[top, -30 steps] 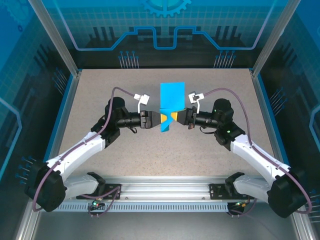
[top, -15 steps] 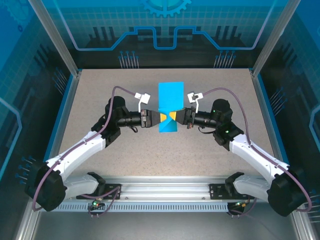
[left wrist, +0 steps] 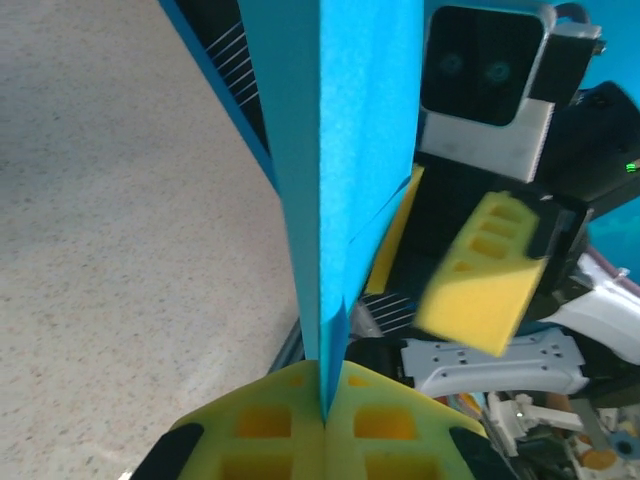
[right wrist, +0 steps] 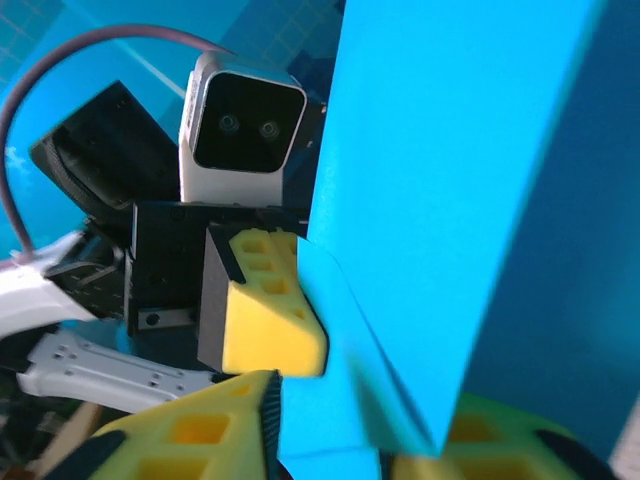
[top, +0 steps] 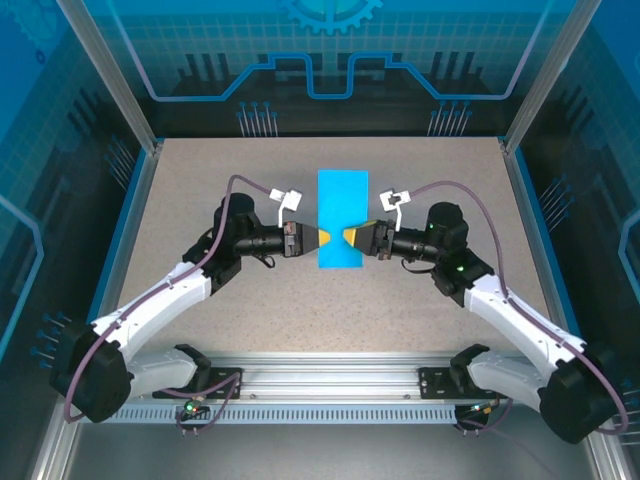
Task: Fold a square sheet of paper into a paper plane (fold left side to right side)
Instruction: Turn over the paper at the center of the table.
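Cyan paper (top: 338, 200) lies over the middle of the bench (top: 330, 310) as a narrow rectangle between our two hands, and we judge it already doubled left over right. Our left hand (top: 322, 237) has its yellow pads (left wrist: 270, 425) pressed together on the paper's edge. Our right hand (top: 347, 237) brackets the opposite edge, but it is not clamped; it is opening. To finish well, we should grip firmly, match the free edges, avoid tugging the hands apart, then press the crease flat.
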Robot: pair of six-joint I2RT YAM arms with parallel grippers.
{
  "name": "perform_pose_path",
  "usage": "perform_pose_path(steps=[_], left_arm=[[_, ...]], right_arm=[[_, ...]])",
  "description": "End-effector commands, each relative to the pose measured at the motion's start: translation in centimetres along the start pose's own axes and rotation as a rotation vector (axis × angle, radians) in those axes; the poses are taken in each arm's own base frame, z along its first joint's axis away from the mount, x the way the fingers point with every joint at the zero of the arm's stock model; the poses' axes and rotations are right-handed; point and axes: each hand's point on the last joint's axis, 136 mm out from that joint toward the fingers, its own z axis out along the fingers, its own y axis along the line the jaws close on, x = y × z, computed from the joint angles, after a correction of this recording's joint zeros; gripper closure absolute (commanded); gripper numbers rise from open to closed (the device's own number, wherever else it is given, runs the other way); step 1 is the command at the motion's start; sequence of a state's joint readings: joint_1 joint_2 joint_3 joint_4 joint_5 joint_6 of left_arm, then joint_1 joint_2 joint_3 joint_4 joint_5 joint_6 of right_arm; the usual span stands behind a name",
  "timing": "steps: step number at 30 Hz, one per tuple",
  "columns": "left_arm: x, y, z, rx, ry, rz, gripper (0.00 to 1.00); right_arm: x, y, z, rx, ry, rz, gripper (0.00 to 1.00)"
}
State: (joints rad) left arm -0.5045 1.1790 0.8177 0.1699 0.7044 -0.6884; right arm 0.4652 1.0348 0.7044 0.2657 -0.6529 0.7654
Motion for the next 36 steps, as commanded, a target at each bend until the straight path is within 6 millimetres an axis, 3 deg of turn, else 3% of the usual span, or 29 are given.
perform_pose_path(steps=[1,5,9,12,15,19,25,31,36], left_arm=[[0.6,1.2,-0.3,-0.135,0.021,0.053,1.0],[2.5,3.9,-0.5,-0.376,0.111,0.122,1.0],[3.5,6.7,-2.0,-0.668,0.151,0.203,1.0],[3.7,9.0,-4.0,-0.929,0.167,0.255,1.0],[3.8,10.2,-5.3,-1.161,0.205,0.328,1.0],[3.8,10.9,-5.9,-1.386,0.228,0.389,1.0],[4.4,12.6,-5.5,-1.59,0.31,0.396,1.0],[7.6,15.4,-4.7,-1.707,0.55,0.362,1.0],[10.4,16.8,-2.6,-1.644,0.728,0.294,1.0]], right_arm=[[0.9,-2.8,-2.0,0.162,-0.002,0.014,0.6],[2.6,-7.3,-5.9,0.488,0.027,0.039,0.48],[4.5,-11.9,-12.1,0.896,0.079,0.103,0.34],[5.4,-13.6,-16.1,1.101,0.09,0.146,0.27],[5.7,-14.1,-17.8,1.17,0.074,0.158,0.13],[6.1,-14.6,-18.6,1.208,0.078,0.168,0.0],[6.7,-15.0,-18.7,1.214,0.101,0.184,0.0],[7.1,-15.1,-17.6,1.153,0.1,0.197,0.0],[7.6,-15.3,-17.2,1.131,0.106,0.21,0.0]])
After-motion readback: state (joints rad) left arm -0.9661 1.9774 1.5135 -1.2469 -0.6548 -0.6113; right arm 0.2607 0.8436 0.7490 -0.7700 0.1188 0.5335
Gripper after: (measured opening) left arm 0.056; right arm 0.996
